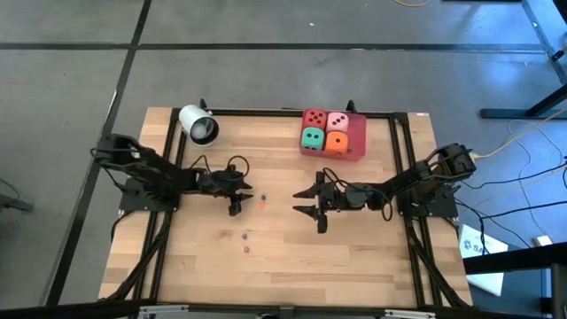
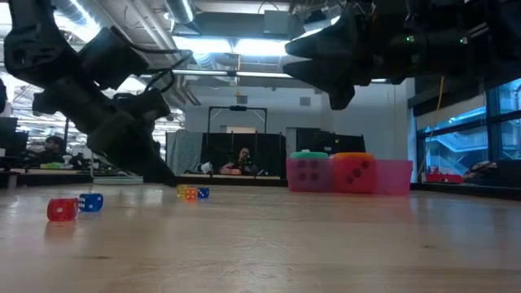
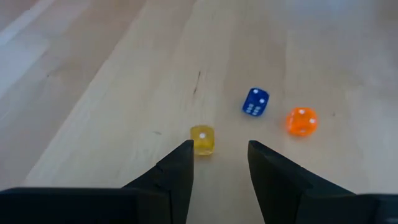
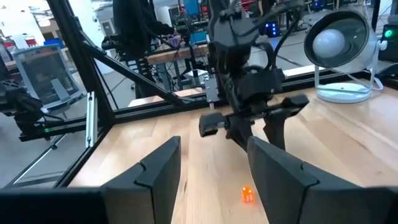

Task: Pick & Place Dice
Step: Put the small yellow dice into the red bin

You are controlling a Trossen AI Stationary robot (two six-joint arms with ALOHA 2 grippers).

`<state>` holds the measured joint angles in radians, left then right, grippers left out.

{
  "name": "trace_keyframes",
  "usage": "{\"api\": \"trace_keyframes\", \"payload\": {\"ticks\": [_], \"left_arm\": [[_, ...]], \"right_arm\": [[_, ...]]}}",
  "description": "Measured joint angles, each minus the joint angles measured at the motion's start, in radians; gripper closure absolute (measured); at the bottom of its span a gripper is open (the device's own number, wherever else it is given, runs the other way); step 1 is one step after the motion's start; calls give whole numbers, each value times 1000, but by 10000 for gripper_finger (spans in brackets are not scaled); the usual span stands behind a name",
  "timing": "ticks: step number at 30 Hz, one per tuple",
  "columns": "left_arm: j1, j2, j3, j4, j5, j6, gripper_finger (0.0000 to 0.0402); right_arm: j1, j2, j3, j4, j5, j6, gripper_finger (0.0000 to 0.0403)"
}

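Near the bench's back edge, right of its middle, a pink bin (image 1: 358,146) is carrying 4 soft cubes with dark pips: red (image 1: 314,118), pink (image 1: 337,121), green (image 1: 312,137) and orange (image 1: 337,142), packed touching in a square. A white lamp (image 1: 198,125) is standing on its base near the back left corner. The bench itself is showing pale wood planks inside a black frame. Both arms are reaching toward the middle. The left gripper (image 3: 219,163) is hanging low with its fingers narrowly apart and holding nothing; just beyond them a small glossy yellow die (image 3: 202,139) is sitting, with a blue die (image 3: 255,102) and an orange die (image 3: 301,121) farther off. The right gripper (image 1: 314,202) is hovering opposite, fingers spread, gripping nothing.
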<state>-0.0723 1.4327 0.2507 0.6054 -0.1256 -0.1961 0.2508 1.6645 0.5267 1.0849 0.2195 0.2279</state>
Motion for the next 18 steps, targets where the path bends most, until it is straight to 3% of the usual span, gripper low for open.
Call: {"api": "trace_keyframes", "payload": {"ticks": [9,18], "left_arm": [[0,126,2,120,-11,5,258],[2,136,2,136,-35,35,258]], "right_arm": [[0,0,0,-7,-3,0,218],[0,0,0,-8,-3,0,217]]}}
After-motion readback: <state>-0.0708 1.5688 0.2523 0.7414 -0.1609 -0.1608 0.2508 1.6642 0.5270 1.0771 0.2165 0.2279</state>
